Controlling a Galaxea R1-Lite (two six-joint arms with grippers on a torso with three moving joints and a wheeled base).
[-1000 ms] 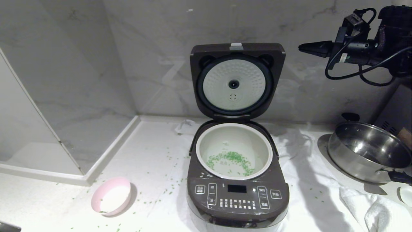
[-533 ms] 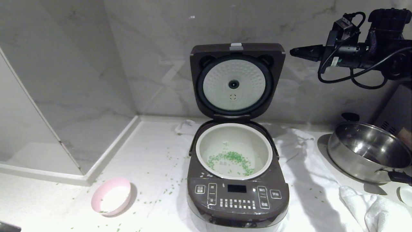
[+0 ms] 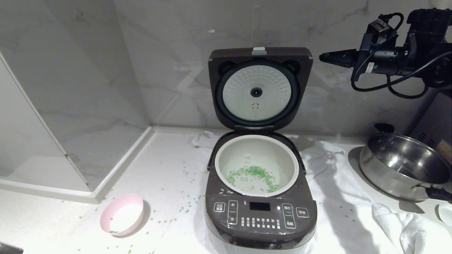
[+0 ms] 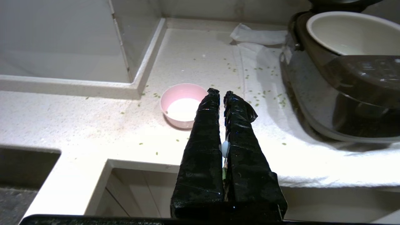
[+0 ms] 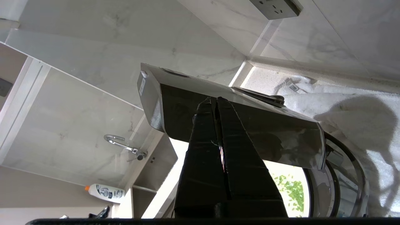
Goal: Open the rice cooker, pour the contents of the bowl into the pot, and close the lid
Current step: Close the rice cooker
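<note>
Head view: right gripper (image 3: 323, 57), jaws pressed together, sits just right of the upright lid's (image 3: 260, 56) top edge, way nearer than the left.

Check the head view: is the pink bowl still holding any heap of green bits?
No: the bowl sits nearly empty on the counter, while the green bits lie in the pot.

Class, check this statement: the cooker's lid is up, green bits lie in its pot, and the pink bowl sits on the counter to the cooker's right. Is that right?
Not quite. The lid is up and green bits lie in the pot, but the head view shows the bowl on the counter to the cooker's left, not its right.
</note>
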